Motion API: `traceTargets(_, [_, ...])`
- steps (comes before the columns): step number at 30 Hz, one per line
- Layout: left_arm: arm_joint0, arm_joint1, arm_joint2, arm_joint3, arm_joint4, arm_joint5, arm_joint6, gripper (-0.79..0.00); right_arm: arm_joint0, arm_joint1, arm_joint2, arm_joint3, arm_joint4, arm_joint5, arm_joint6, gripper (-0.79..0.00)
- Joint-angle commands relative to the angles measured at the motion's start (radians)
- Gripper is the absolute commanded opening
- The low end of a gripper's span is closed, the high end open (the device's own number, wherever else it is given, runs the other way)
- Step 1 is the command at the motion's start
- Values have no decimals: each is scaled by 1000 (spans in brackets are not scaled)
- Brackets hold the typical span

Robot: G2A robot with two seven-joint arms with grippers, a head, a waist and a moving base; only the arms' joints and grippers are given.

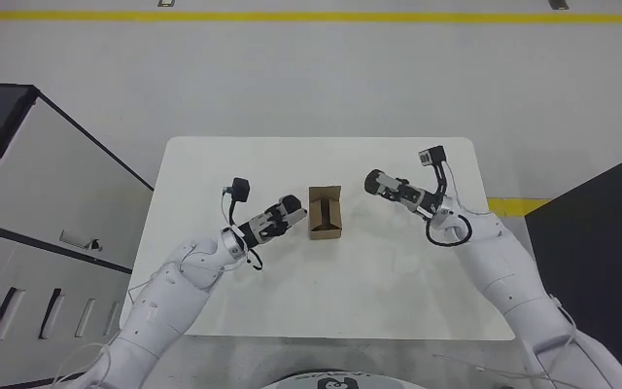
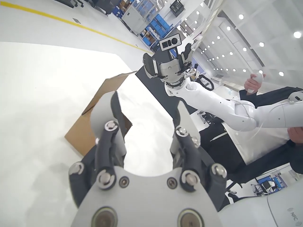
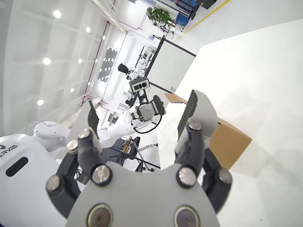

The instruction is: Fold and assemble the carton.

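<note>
1. From above, the carton (image 1: 325, 213) stands near the middle of the white table (image 1: 292, 292). Its top is open and one flap is raised on the far side. The left gripper (image 1: 292, 207) is on its left and the right gripper (image 1: 373, 182) on its right.
2. The left wrist view adds the carton's plain brown side wall and the edge of that flap, with the right arm's gripper farther off beyond them.
3. The right wrist view gives the opposite brown wall, seen past one finger (image 3: 190, 109), and the left arm's gripper farther off.
4. Both pairs of jaws are spread wide and hold nothing.
5. The carton lies between the two grippers, not between either gripper's own fingers. The left fingertips are just beside its wall with a small gap; the right ones are farther away.
6. The table has rounded corners and stands on a pale floor, with a yellow line (image 1: 311, 16) past its far edge and dark-edged panels (image 1: 58, 165) at either side. The wrist views show shelving with blue bins (image 2: 156, 24), a leafy plant (image 3: 158, 15) and ceiling lights (image 3: 56, 14).
</note>
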Motion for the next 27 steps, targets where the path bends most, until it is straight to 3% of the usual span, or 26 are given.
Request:
traceTargets(1, [2, 2, 0, -6, 66, 43, -19, -785, 7, -2, -5, 11, -7, 9, 2, -440])
traceTargets(4, [23, 1, 4, -9, 96, 67, -8, -785, 25, -9, -17, 36, -14, 15, -1, -511])
traceTargets(8, [30, 1, 9, -2, 169, 102, 1, -785, 48, -19, -31, 70, -21, 24, -15, -453])
traceTargets(9, [30, 0, 11, -7, 188, 102, 4, -785, 53, -21, -34, 77, -25, 27, -19, -400])
traceTargets(10, [32, 0, 12, -14, 205, 94, 12, -785, 58, -23, -35, 80, -25, 28, -23, -212])
traceTargets(11, [33, 0, 11, -16, 209, 92, 18, -785, 61, -25, -36, 83, -23, 24, -24, -99])
traceTargets(13, [33, 0, 11, -16, 209, 92, 18, -785, 63, -27, -35, 91, -20, 15, -28, 0])
traceTargets(21, [41, -9, 52, -12, 300, 208, 5, -785, 98, -52, -75, 153, -25, 20, -44, 0])
traceTargets(27, [24, -22, 95, 26, 310, 216, 1, -785, 143, -84, -127, 208, -10, 28, -41, 0])
